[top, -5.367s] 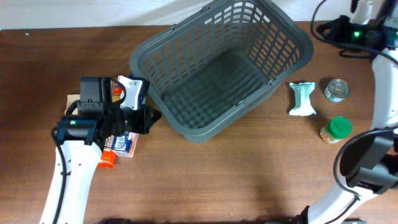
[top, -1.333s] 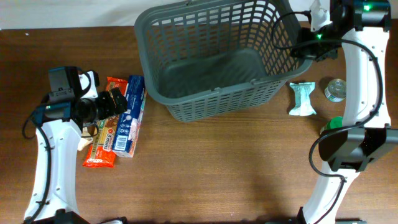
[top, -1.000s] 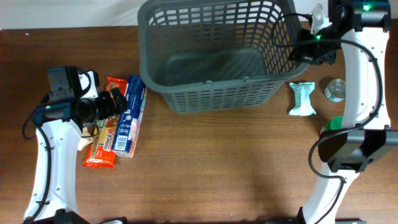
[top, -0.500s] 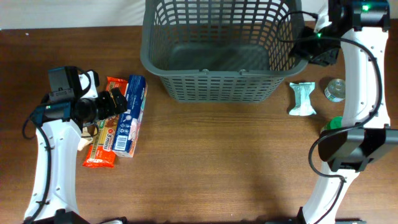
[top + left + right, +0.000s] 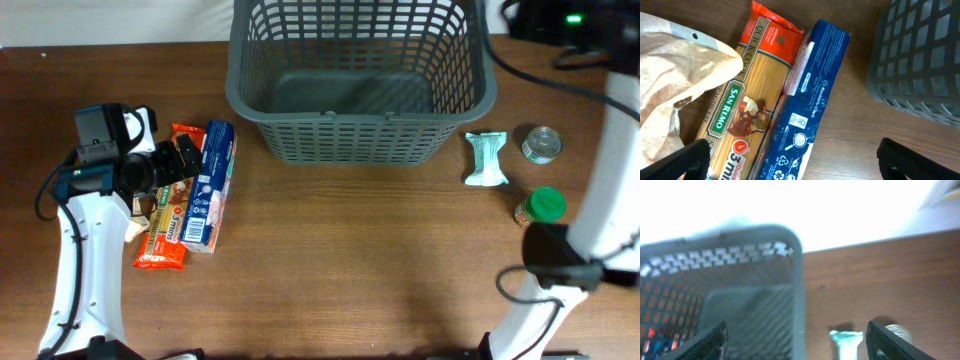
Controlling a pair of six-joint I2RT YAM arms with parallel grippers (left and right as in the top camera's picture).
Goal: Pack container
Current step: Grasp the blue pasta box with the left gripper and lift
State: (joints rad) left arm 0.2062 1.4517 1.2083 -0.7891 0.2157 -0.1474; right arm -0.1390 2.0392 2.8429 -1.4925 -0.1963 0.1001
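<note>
Dark grey slotted plastic basket (image 5: 352, 136) sits square at the far centre of the brown wooden table (image 5: 350, 270), hardly shifted from half a second ago. The right gripper (image 5: 796, 330), then at the basket's right rim, has pulled off and up, jaws wide apart and empty. Left gripper (image 5: 792, 150) is also spread open holding nothing, hovering as before over the blue cardboard box (image 5: 212, 178) and orange-red spaghetti pack (image 5: 168, 222) left of the basket.
</note>
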